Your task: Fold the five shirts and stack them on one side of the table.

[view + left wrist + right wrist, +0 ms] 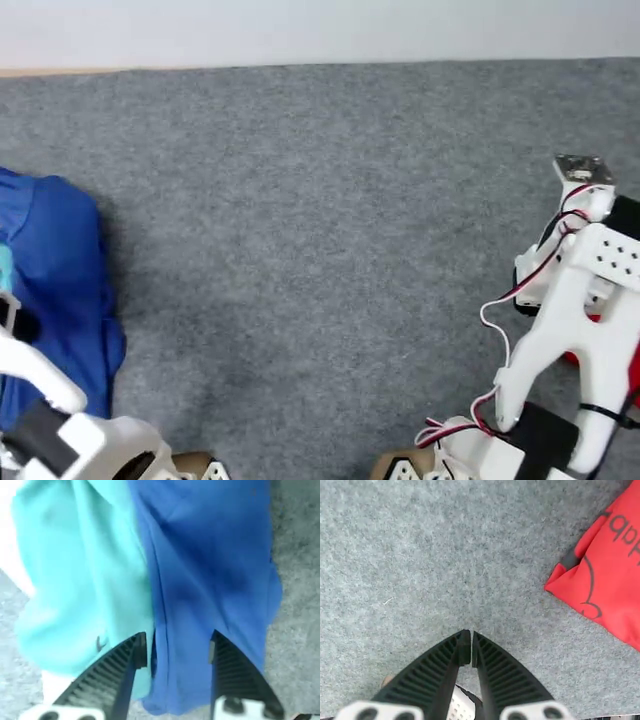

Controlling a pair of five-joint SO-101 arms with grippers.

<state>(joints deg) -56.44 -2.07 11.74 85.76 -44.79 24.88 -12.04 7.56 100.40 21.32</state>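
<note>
The left gripper [177, 645] sits right over the blue shirt [210, 570]. Its jaws are spread wide with a strip of blue cloth between them, and nothing looks pinched yet going by the wrist view. The teal shirt [75, 565] lies against the blue one along one long edge, just outside one jaw. Both are at the left edge of the grey worktop [330, 250], and the blue one's long folds run in line with the gripper, heading away from it. The right gripper [470, 639] is pressed together on nothing, over bare felt, with the red shirt [605, 575] off to its side, near but apart. Looks like the left arm is the one lined up for the blue shirt, while the right is closer to the red.
</note>
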